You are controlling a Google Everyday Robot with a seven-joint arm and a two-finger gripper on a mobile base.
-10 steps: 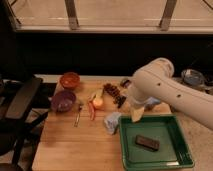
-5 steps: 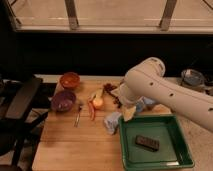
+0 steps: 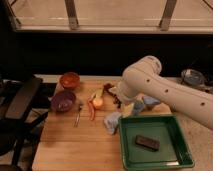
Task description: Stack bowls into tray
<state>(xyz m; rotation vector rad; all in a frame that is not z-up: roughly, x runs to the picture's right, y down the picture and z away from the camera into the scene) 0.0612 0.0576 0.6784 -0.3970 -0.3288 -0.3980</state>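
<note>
- I am seeing the claw (image 3: 131,108) hanging high over the middle of the tabletop (image 3: 75,147), just beyond the far left corner of the green tray (image 3: 150,119). Its fingers are standing spread, with nothing in them that I can make out.
- The 2 bowls are sitting well apart from the tray. The orange bowl (image 3: 70,80) is near the far left corner, and the purple bowl (image 3: 63,100) is just beside it along the left edge.
- The tray is filling the near right corner, with 1 dark block (image 3: 147,142) lying inside.
- I am judging this as the reach for the 1st bowl, so I am planning to lift clear of the round fruit (image 3: 98,102) and the fork (image 3: 78,114) in between.
- I am aiming to pinch the rim, 1 finger inside and 1 outside.
- I am keeping the drop spot clear of the block, so the 2nd bowl can nest flat.
</note>
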